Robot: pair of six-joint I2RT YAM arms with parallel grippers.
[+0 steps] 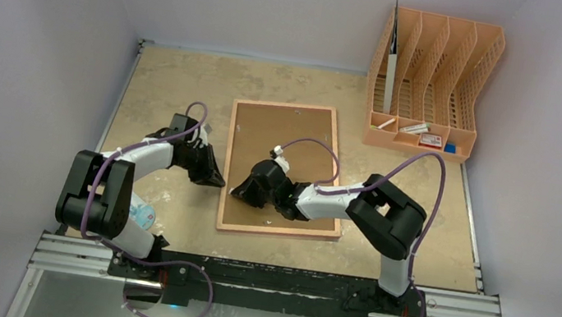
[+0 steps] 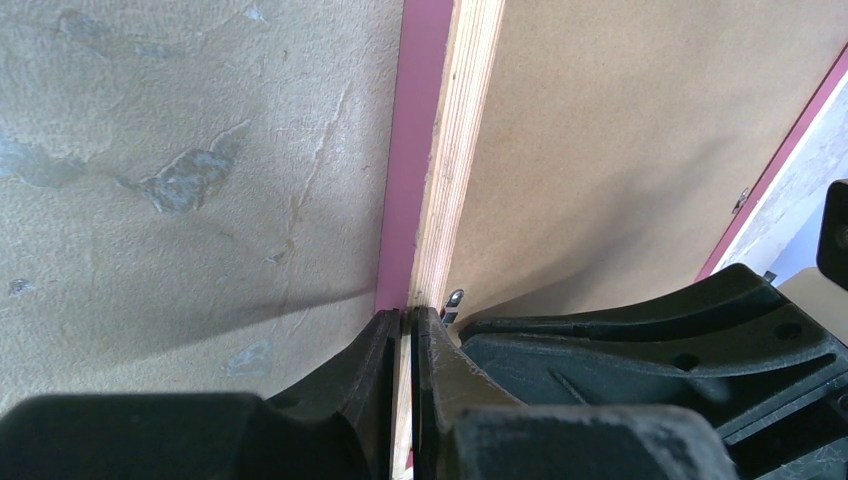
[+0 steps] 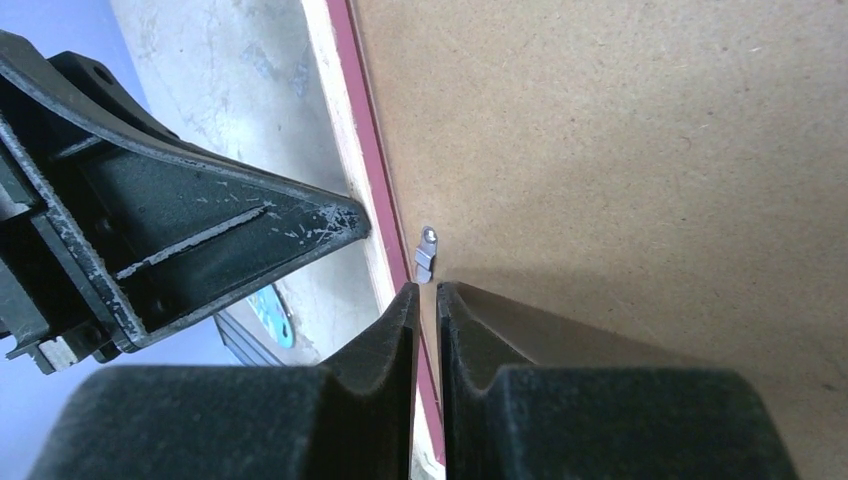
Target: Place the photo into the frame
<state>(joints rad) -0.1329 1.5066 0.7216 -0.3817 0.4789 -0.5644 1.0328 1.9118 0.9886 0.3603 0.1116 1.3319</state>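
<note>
Top external: shows the frame [image 2: 468, 120] back-up mid-table, long axis near-to-far, photo unseen; right gripper [image 3: 425, 295], nearly shut and empty, just near of the metal tab [image 3: 426, 252] on its left rail, left gripper [image 2: 408, 315] closed alongside.

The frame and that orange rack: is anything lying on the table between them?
No. In the top view the strip of table between the frame and the orange rack is bare, showing only mottled tabletop.
</note>
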